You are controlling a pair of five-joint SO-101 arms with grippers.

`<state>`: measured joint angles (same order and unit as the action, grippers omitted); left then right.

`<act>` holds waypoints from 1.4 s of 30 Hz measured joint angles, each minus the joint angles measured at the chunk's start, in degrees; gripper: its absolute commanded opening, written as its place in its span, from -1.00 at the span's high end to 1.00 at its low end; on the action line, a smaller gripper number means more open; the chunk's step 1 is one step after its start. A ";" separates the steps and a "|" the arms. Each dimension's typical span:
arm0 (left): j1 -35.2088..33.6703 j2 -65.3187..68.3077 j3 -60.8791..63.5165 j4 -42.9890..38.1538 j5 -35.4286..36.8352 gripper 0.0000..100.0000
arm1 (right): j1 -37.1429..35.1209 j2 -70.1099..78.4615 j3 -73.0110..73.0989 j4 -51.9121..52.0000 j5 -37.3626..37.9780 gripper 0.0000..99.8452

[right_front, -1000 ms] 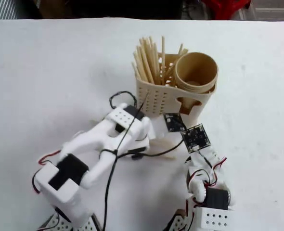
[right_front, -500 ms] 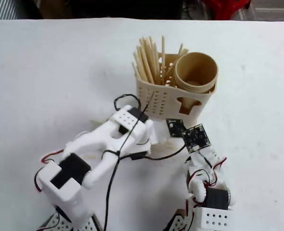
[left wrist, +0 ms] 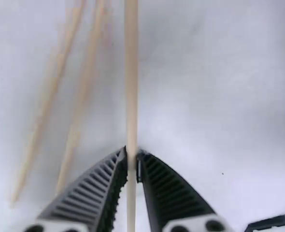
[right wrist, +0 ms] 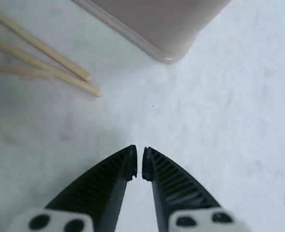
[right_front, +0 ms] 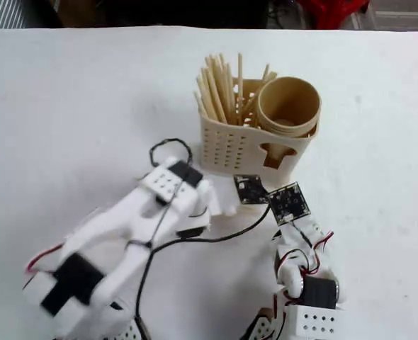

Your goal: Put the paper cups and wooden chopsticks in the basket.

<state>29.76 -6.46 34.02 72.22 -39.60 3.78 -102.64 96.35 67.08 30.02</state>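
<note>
Cups (right_front: 288, 106) and most chopsticks (right_front: 219, 88) stand in the basket (right_front: 237, 152) — left to do are the stick (left wrist: 131, 72) clamped in the left tool (left wrist: 132, 158) and a few loose sticks (right wrist: 36, 42) on the counter (right_front: 88, 85) nearby, the right tool (right wrist: 138, 162) pinched together on nothing.

A cream perforated basket (right_front: 237, 149) stands upright on the table, nearer the far edge than the near one. A nested stack of tan paper cups (right_front: 288, 106) sits upright in one end, and a fanned bundle of pale wooden chopsticks (right_front: 219, 88) stands in the other. A few loose chopsticks (right wrist: 41, 46) lie flat on the table just off the basket's near side, and beside them a single chopstick (left wrist: 131, 72) is pinched in the left gripper (left wrist: 132, 162).
</note>
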 measured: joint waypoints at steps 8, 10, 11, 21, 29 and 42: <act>-1.76 -15.91 2.90 2.11 2.02 0.95 | 0.09 0.00 0.00 0.00 0.00 0.92; -2.11 -20.48 0.70 3.78 2.99 0.95 | 0.09 0.00 0.00 0.00 0.00 0.92; -2.20 -22.86 -1.32 4.66 4.13 0.95 | 0.09 0.00 0.00 0.00 0.00 0.92; -1.85 -25.58 -34.64 6.42 18.37 0.95 | 0.09 0.00 0.00 0.00 0.00 0.92; 1.41 -4.92 -61.98 -4.22 28.22 0.95 | 0.09 0.00 0.00 0.00 0.00 0.92; -0.62 11.78 -73.14 -10.02 38.68 0.95 | 0.09 0.00 0.00 0.00 0.00 0.92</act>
<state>29.14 5.32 -39.12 62.20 -0.92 3.87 -102.64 96.35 67.08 30.02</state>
